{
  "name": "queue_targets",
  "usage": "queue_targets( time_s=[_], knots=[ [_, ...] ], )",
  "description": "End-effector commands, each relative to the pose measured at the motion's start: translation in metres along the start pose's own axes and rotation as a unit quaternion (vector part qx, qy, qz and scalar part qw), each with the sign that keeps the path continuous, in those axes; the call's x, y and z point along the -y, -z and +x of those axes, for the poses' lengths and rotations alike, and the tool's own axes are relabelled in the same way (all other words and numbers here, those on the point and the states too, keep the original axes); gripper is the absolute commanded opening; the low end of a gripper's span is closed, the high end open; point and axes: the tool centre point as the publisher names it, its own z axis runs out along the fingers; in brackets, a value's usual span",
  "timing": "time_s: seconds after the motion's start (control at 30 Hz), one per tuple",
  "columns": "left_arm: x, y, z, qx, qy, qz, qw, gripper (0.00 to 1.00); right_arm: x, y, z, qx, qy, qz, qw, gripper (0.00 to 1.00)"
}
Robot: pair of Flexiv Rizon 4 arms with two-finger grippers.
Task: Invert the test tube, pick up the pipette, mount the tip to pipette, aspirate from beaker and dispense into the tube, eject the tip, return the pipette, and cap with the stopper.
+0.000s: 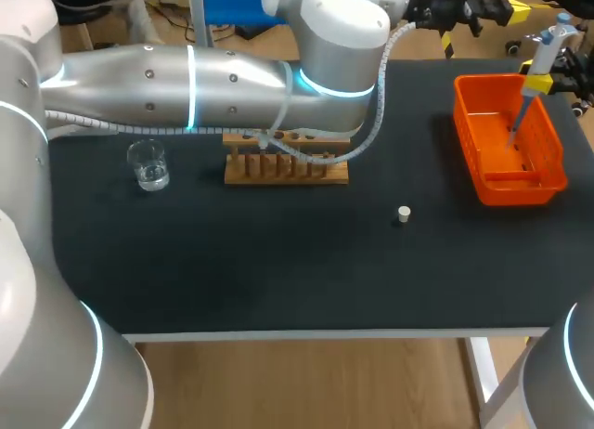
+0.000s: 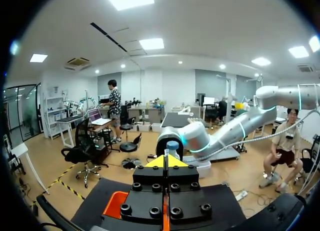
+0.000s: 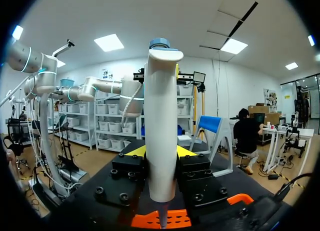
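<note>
While our right gripper (image 3: 161, 152) is clamped on the one pipette (image 3: 160, 101), its two yellow tips press the white body from either side, and the blue-capped top stands upright above them. In the head view that pipette hangs at the upper right of the frame. Its thin lower end reaches down into the single orange basket (image 1: 520, 192). We cannot tell whether a tip is mounted, and the right gripper itself is mostly cut off by the frame's edge.

Our left gripper (image 2: 165, 162) is closed, with its two yellow tips meeting along a thin seam. In the head view it sits at the top right of the frame, above the basket.

The left arm (image 1: 186, 76) stretches across the top of the frame and hides the back of the one wooden rack (image 1: 286, 172) at centre. A hose (image 1: 378, 104) loops over the rack, and we cannot make out the test tube. One glass beaker (image 1: 148, 164) stands on the black bench (image 1: 278, 271) left of the rack, well apart from it. One small stopper (image 1: 403, 214) lies alone right of centre, between rack and basket.
</note>
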Motion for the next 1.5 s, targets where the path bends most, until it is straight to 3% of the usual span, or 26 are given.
queue_targets(
  time_s=[0.03,0.57,1.5],
  knots=[
    [-0.002,-0.013,-0.005,-0.006,-0.006,0.015,1.0,0.0,0.0,0.001,-0.001,-0.001,0.0,0.001,1.0,0.0],
    [-0.001,-0.031,0.006,-0.018,-0.009,0.021,1.0,0.0,0.0,0.001,-0.001,-0.001,0.0,0.001,1.0,0.0],
    [-0.017,-0.036,0.009,-0.026,0.008,0.025,0.999,0.0,0.0,0.001,-0.001,-0.001,0.0,0.001,1.0,0.0]
  ],
)
